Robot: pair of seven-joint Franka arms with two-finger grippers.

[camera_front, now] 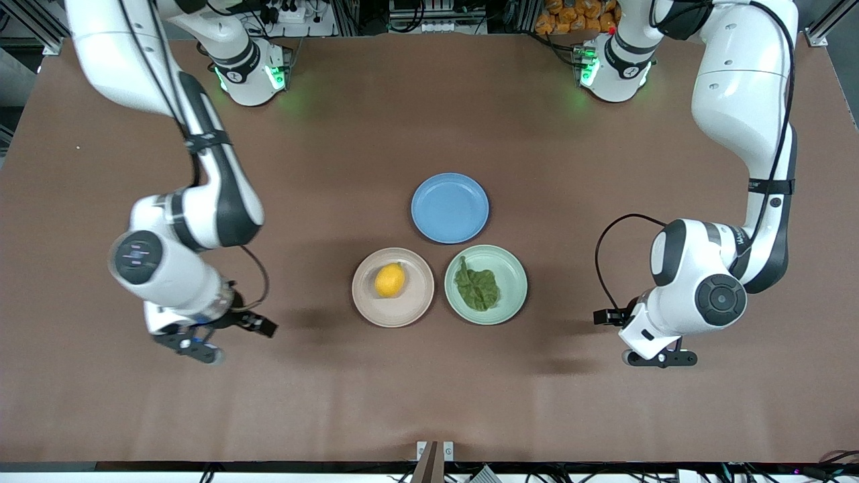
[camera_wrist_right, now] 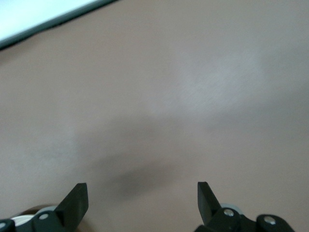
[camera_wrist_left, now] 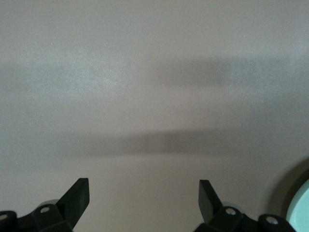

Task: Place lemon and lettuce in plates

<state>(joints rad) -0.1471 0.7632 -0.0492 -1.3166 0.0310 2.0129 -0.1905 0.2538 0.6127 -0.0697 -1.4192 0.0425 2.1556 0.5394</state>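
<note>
The yellow lemon (camera_front: 390,280) lies in the beige-cream plate (camera_front: 371,308). The dark green lettuce (camera_front: 477,287) lies flat in the pale mint green plate (camera_front: 513,278), which stands beside the beige one toward the left arm's end. My left gripper (camera_front: 661,359) is open and empty over bare table toward the left arm's end; its wrist view shows the open gripper (camera_wrist_left: 144,195) and the green plate's rim (camera_wrist_left: 301,208). My right gripper (camera_front: 191,345) is open and empty over bare table toward the right arm's end; its wrist view shows the open gripper (camera_wrist_right: 142,198) over brown table.
An empty blue plate (camera_front: 449,208) stands farther from the front camera than the two other plates, touching neither. The brown table (camera_front: 429,402) carries nothing else. A pale strip (camera_wrist_right: 38,14) past the table's edge shows in the right wrist view.
</note>
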